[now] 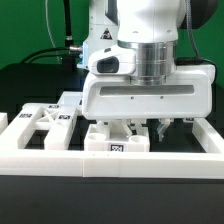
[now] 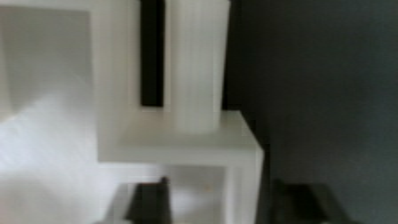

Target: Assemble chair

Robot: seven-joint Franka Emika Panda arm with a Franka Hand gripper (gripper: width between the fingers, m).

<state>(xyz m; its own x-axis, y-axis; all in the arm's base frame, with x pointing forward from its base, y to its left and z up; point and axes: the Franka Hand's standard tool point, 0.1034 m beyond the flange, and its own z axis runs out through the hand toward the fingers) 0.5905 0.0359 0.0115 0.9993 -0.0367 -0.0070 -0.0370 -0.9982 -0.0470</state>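
My gripper (image 1: 141, 128) is down low over the loose chair parts inside the white rail. In the wrist view its two dark fingers (image 2: 150, 200) stand on either side of a white blocky chair part (image 2: 178, 140), and the gripper (image 2: 222, 197) is closing on it. That part has a thick bar running away from the fingers, with a dark slot beside it. In the exterior view the same chair part (image 1: 112, 140) lies under the hand and shows a square tag on its front face. The fingers show below the big white hand there.
More tagged white chair parts (image 1: 48, 119) lie toward the exterior view's left. A long low white border rail (image 1: 60, 160) runs along the front and up both sides. Black cables and a stand (image 1: 62, 45) are behind. The table surface is dark.
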